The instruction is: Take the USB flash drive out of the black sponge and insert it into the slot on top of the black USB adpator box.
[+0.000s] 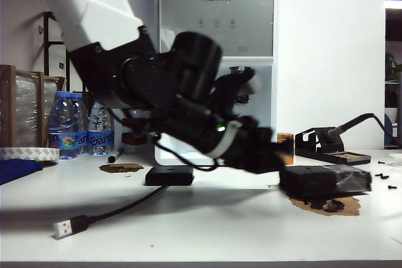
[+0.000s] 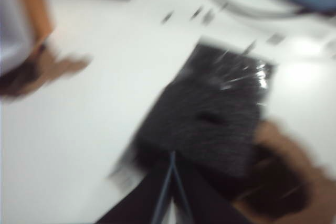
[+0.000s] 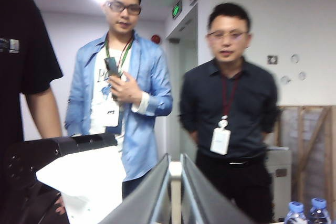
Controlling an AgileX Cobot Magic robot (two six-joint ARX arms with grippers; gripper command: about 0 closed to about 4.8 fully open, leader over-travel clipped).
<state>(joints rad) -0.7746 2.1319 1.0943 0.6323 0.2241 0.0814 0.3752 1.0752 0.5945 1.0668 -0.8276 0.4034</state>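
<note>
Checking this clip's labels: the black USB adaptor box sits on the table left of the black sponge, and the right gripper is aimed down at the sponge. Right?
Not quite. The right gripper is shut and aimed at the people standing in the room, as the right wrist view shows. The black USB adaptor box does sit left of the black sponge.

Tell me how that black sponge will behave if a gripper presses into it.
The black sponge looks like porous foam, so it would probably dent rather than resist. It seems light, and part of it wears glossy film, so it may slide on the smooth white table. The left gripper, fingers together, is near it; the right gripper, also shut, faces the room.
</note>
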